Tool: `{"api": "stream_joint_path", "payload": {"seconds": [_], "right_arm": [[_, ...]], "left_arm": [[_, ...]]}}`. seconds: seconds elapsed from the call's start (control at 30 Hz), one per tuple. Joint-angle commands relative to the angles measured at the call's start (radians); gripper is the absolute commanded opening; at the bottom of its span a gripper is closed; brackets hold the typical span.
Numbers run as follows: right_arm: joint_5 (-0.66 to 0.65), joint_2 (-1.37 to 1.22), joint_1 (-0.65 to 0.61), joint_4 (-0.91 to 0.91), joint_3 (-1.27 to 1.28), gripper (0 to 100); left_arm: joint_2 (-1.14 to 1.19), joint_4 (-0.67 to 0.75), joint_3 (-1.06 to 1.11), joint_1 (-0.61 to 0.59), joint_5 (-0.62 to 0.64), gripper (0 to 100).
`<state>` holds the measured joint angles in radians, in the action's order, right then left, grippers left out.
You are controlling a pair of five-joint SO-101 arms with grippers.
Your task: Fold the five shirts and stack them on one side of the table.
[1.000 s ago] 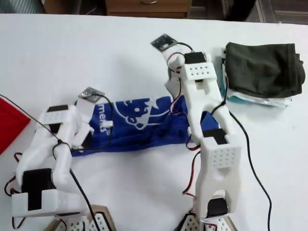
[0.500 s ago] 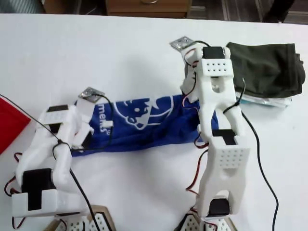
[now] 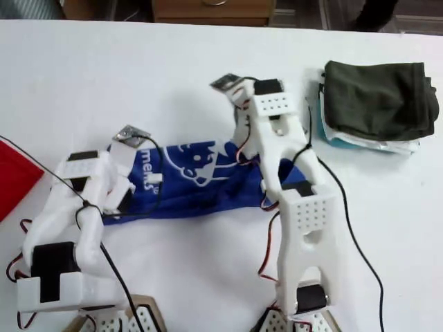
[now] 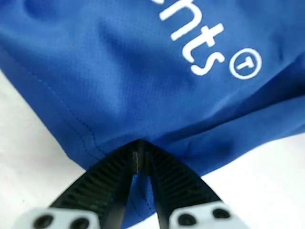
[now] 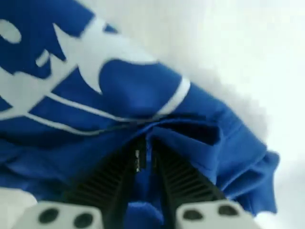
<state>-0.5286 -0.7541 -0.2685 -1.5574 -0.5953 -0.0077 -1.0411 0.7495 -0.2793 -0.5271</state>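
White surface [image 3: 138, 76] runs up to a wooden cabinet [image 3: 211, 10] along its far edge. Stretched between the two hands lies the blue shirt [image 3: 201, 176], pulled into a long, rumpled band with white print facing up.

The left hand [image 4: 138, 153] is closed tight on one end of the band. Its black ribbed fingers [image 4: 174, 183] pinch a fold at the stitched hem, and white lettering sits just beyond the fingertips.

The right hand [image 5: 143, 145] is clamped on the opposite end. Its fingers meet on a bunched ridge of cloth just beside the large white graphic, and loose blue folds spill out to either side of it.

Out past the right hand, on the side away from the left hand and well apart from the blue shirt, sits a stack of folded shirts [image 3: 363, 142]. A dark green shirt [image 3: 381, 100] lies on top of it, and paler layers show beneath.

On the outer side of the left hand, away from the right one, a red cloth [image 3: 14, 176] lies flat at the edge of the surface. It does not touch the blue shirt.
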Motion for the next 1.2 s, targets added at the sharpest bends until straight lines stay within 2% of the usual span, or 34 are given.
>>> {"api": "stream_joint_path", "payload": {"seconds": [0.0,0.17,0.53,0.77,0.97,1.17], "right_arm": [[0.012,0.012,-0.019,0.094,-0.038,3.0],[0.014,0.018,-0.008,0.171,-0.043,3.0],[0.005,0.185,0.038,-0.209,-0.133,3.0],[0.005,0.131,0.027,-0.206,-0.029,1.9],[-0.002,0.202,0.025,-0.206,0.201,1.9],[-0.104,0.412,0.068,-0.147,0.523,2.0]], "left_arm": [[0.017,0.032,-0.025,-0.031,0.003,3],[0.017,0.032,-0.025,-0.031,0.003,3],[0.017,0.032,-0.025,-0.032,0.003,3],[0.017,0.032,-0.025,-0.032,0.003,3],[0.017,0.034,-0.025,-0.032,0.003,3],[0.017,0.034,-0.025,-0.032,0.003,3]]}}
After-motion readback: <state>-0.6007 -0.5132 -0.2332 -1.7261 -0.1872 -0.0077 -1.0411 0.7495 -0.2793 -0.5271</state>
